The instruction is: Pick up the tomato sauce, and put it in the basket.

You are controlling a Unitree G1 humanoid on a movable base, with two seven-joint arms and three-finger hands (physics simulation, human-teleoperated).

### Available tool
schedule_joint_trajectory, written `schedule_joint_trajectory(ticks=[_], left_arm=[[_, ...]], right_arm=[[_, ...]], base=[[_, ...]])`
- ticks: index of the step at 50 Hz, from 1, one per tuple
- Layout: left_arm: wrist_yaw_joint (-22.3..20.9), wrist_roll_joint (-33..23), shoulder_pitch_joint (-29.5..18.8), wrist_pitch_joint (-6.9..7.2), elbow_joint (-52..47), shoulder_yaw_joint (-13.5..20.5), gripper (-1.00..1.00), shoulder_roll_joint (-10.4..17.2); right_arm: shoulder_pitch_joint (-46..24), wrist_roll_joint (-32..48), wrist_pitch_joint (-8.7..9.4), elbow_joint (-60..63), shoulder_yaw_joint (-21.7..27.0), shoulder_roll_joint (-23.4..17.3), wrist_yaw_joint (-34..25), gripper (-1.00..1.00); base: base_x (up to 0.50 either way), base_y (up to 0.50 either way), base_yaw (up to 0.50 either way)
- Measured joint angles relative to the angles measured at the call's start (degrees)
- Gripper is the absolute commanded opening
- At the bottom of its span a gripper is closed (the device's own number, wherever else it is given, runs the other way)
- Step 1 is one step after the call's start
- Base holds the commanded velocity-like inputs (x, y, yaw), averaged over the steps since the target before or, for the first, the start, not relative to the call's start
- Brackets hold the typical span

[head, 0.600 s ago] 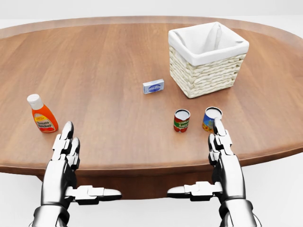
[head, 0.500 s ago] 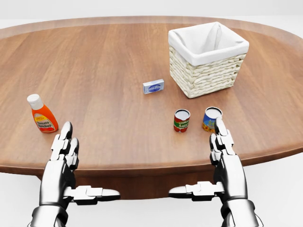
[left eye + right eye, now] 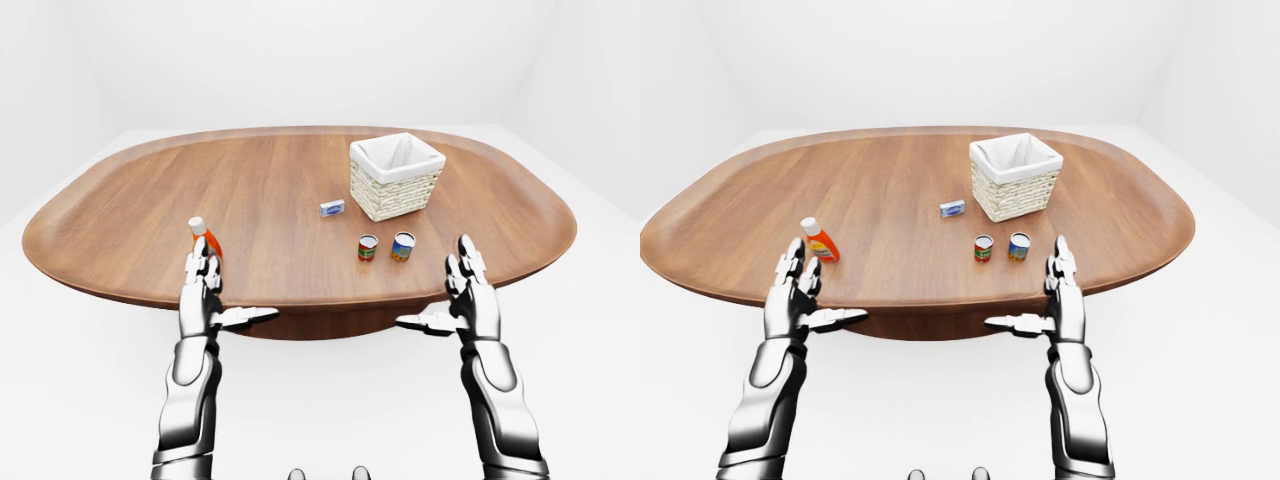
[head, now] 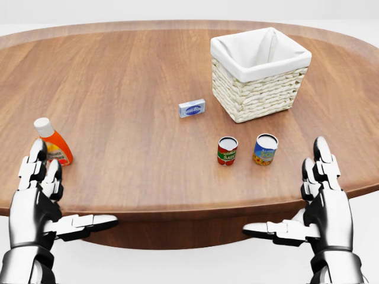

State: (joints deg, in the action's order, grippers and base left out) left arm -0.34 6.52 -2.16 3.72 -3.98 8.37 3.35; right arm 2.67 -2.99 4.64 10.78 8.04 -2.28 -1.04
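Standing upright near the oval table's lower edge in the head view, the tomato sauce can has a blue-and-yellow can just beside it at three o'clock. We see the white-lined wicker basket at about one o'clock from it, and a small blue box at eleven. An orange bottle stands well apart at nine o'clock — partly behind our left hand. Left and right hand hover spread-fingered — grasping nothing.
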Motion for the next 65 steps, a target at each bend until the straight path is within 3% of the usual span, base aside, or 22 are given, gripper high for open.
schedule_joint_trajectory(ticks=[10,20,28,47,65], left_arm=[[5.26,6.74,-1.77,0.84,-2.72,6.66,1.0,2.59],[12.37,12.74,-2.15,-1.51,-3.99,12.32,1.0,4.66],[15.88,15.19,-1.95,-3.17,-4.35,14.37,1.0,5.63],[18.46,16.16,-2.0,-4.91,-3.78,15.33,1.0,6.32],[18.85,16.22,-1.99,-5.24,-3.61,15.34,1.0,6.37]], right_arm=[[2.5,-3.69,0.36,9.21,9.07,-0.77,0.22,1.0],[4.43,-7.95,0.36,14.81,17.1,-0.58,-0.41,1.0],[5.25,-11.09,0.36,17.5,21.26,-0.4,-0.4,1.0],[5.5,-12.74,0.36,18.32,22.78,-0.55,-1.28,1.0],[5.62,-12.69,0.36,17.86,22.57,-0.59,-1.88,1.0]], base=[[0.0,0.0,0.0],[0.0,0.0,0.0],[0.0,0.0,0.0],[0.0,-0.2,0.0],[0.0,-0.3,0.0]])
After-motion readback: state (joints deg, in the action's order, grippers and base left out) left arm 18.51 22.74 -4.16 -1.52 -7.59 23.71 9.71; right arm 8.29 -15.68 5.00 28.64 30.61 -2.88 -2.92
